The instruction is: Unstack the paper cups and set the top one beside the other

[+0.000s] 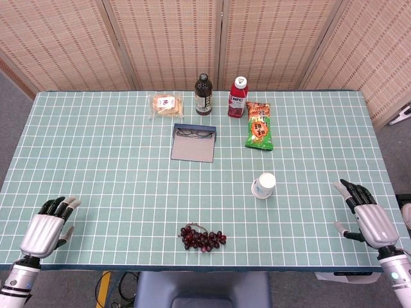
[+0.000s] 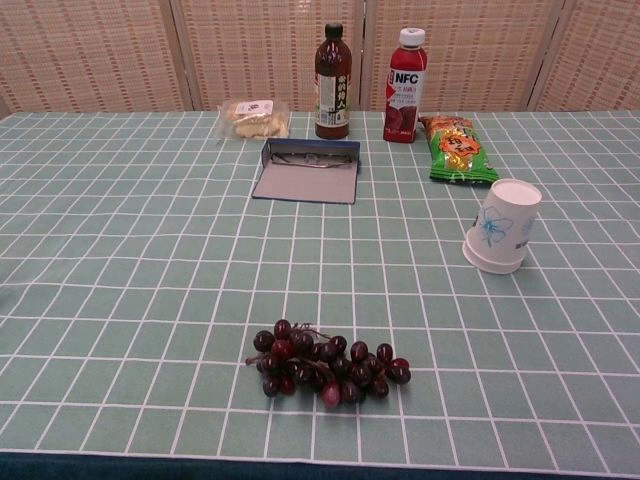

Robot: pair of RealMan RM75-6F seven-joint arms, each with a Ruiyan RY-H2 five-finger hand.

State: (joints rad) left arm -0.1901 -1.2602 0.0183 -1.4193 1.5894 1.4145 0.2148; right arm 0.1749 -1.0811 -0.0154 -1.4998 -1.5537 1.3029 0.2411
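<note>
Paper cup stack [image 1: 263, 185] sitting upside down on the green grid table [image 1: 96, 160], rim on the surface, blue flower print facing the chest camera, looks like a single cup from here. Nothing touching it.

Left hand [image 1: 48, 226] parked palm-down at the near edge, far to the left of the cups, fingers loosely spread and gripping nothing. Right hand [image 1: 365, 213] same deal on the other side of the cups, near the table's right edge, fingers apart, thumb sticking out, nothing held. Neither hand visible from the chest camera.

Grapes [image 1: 202, 237] nearer than the cups and a bit left. Green snack bag [image 1: 259, 126] just beyond the cups, red NFC juice bottle [image 1: 237, 97] and dark bottle [image 1: 203, 94] further back, open glasses case [image 1: 194, 142] beyond and left.
</note>
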